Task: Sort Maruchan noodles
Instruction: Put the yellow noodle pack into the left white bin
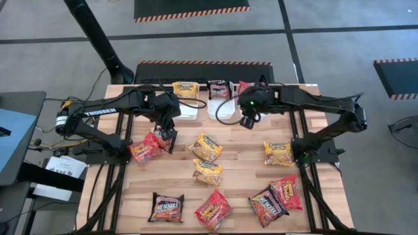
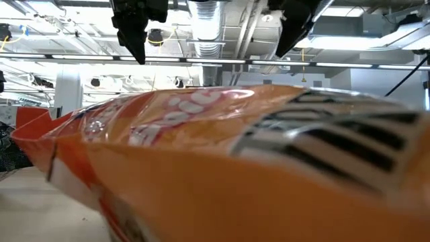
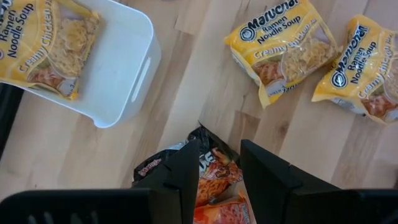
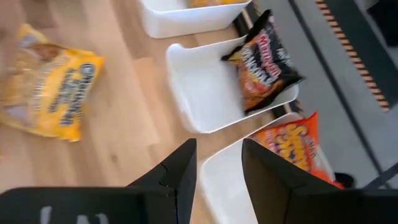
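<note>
**Ramen sort mid-run: left arm closes in on a dark packet**

Orange-red packet (image 2: 235,168) fills the low view, pressed right up to the lens, with both arms' dark fingers hanging above it.

High view: the left gripper (image 1: 167,132) hovers over a dark brown-black packet (image 1: 164,138) beside a red packet (image 1: 145,149) near the table's (image 1: 241,173) left edge. The right gripper (image 1: 247,121) moves by the white bins (image 1: 225,108) at the far edge, where sorted packets rest. Yellow, red and dark Maruchan noodles (image 1: 207,171) lie scattered toward the near edge.

Left wrist view: fingers (image 3: 186,171) stand apart, straddling the dark packet's crinkled end without clamping it. A bin (image 3: 127,68) holds a yellow Creamy Chicken packet (image 3: 50,43); two more yellow packets (image 3: 283,46) lie on the wood.

Right wrist view: released fingers (image 4: 180,171), nothing between them, above a bin (image 4: 199,93) with a dark packet (image 4: 261,62) propped on its rim; an orange-red one (image 4: 295,143) sits in the next.

Judged step: picking the dark packet. Next calls for lowering, pinching, then carrying it to the dark packet's bin.
</note>
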You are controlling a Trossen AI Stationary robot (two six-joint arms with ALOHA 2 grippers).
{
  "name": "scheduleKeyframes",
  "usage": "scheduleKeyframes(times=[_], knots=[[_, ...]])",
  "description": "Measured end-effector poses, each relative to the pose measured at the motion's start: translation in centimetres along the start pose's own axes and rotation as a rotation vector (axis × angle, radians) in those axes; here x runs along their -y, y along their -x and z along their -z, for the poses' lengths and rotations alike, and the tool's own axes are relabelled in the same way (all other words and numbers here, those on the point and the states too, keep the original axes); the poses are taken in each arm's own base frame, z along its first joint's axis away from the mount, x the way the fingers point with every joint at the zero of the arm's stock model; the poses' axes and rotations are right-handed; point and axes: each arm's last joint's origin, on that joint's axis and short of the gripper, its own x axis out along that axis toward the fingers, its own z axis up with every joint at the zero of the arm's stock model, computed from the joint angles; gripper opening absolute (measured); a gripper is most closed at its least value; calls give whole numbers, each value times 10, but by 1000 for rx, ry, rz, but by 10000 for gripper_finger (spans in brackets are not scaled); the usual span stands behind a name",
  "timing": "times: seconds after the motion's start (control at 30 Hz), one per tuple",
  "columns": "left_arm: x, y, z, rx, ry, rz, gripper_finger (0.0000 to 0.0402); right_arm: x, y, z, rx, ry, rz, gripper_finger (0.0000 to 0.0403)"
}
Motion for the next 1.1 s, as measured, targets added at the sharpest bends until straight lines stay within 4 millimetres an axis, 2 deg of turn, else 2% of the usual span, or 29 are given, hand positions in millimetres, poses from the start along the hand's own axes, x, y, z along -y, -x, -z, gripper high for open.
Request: scheduleKeyframes(times=[0.27,0.63,0.8,1.0,1.1], knots=[[0,0,1,-18,3,23,105,-29,22,11,-18,-72,-74,153],[13,-9,-7,-2,-122,297,106,-66,40,19,-4,-109,-163,153],[25,-23,-15,3,-96,328,106,-76,46,22,3,-89,-191,153],[40,-31,-18,21,-208,338,106,-82,49,24,7,-68,-210,153],[44,-34,-20,51,-307,286,106,-84,50,25,8,-63,-216,153]])
